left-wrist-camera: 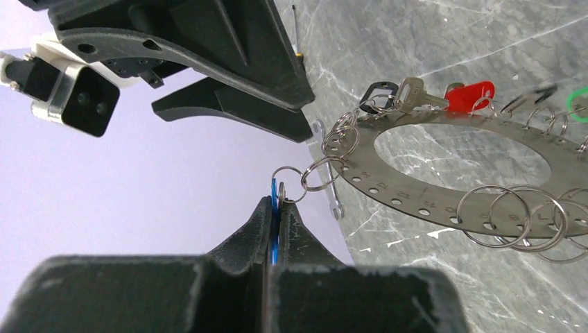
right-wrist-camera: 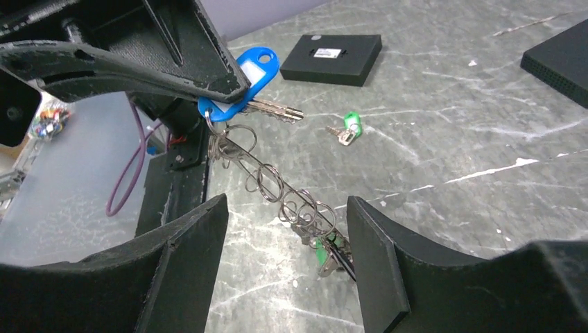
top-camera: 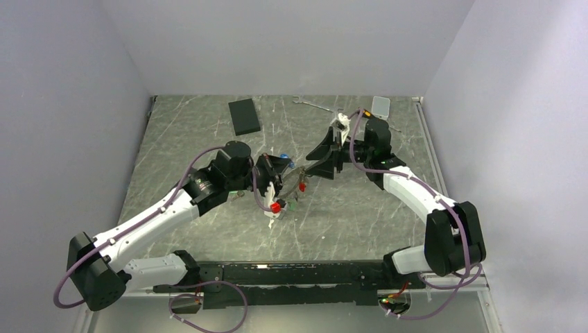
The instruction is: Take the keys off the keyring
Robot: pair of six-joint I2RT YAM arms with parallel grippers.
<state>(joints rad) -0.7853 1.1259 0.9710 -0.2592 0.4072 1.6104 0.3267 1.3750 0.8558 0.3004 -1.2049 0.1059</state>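
The keyring [left-wrist-camera: 378,173] is hanging above the table [top-camera: 347,222], stretching lengthwise from the left gripper [left-wrist-camera: 277,208] toward the right gripper [right-wrist-camera: 288,232]. The left is clenching the blue-tagged key [right-wrist-camera: 239,80]; the right is gaping, straddling the ring's far end.

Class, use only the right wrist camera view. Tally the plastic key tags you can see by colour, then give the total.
Blue: 1, the blue tag
Green: 2, the loose green tag and the hanging green tag
Total: 3
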